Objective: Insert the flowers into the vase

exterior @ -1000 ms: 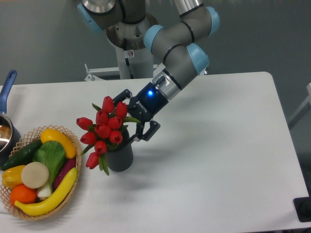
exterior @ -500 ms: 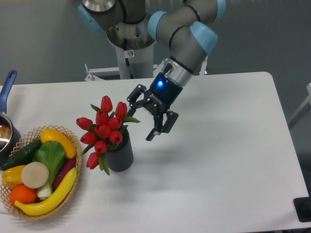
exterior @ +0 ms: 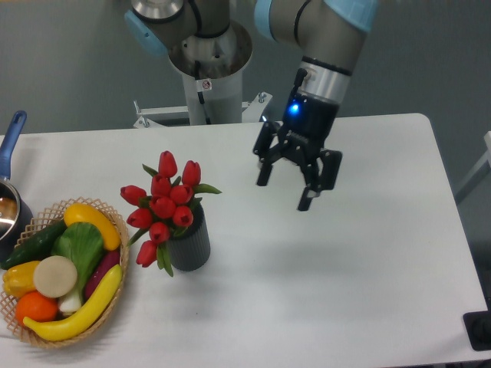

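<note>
The red tulips with green leaves, the flowers [exterior: 163, 203], stand upright in the dark grey ribbed vase [exterior: 189, 245] on the white table, left of centre. Their heads spread wider than the vase and lean a little left. My gripper [exterior: 285, 192] hangs well to the right of and above the vase, apart from the flowers, open with nothing between its fingers. Its blue light glows on the wrist.
A wicker basket [exterior: 52, 336] of toy fruit and vegetables sits at the left front edge. A blue-handled pot [exterior: 9, 199] is at the far left edge. The robot base [exterior: 205, 69] stands behind the table.
The gripper has let go of the flowers and drawn away up and to the right, turning more upright. The flowers stay in the vase.
</note>
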Controlling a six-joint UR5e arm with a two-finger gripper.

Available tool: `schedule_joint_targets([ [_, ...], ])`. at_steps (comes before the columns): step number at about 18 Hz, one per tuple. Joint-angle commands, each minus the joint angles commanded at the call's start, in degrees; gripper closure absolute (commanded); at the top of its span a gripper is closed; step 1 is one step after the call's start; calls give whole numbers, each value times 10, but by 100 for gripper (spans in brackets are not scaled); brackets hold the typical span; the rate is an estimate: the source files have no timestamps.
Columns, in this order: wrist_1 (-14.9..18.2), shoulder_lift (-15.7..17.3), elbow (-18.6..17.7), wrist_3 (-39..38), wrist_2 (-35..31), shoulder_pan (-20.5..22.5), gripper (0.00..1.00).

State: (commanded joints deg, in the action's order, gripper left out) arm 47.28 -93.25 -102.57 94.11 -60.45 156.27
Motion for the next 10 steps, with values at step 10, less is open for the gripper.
schedule_joint_targets([
  [10, 33, 15, -3, 97, -61, 4, 0],
])
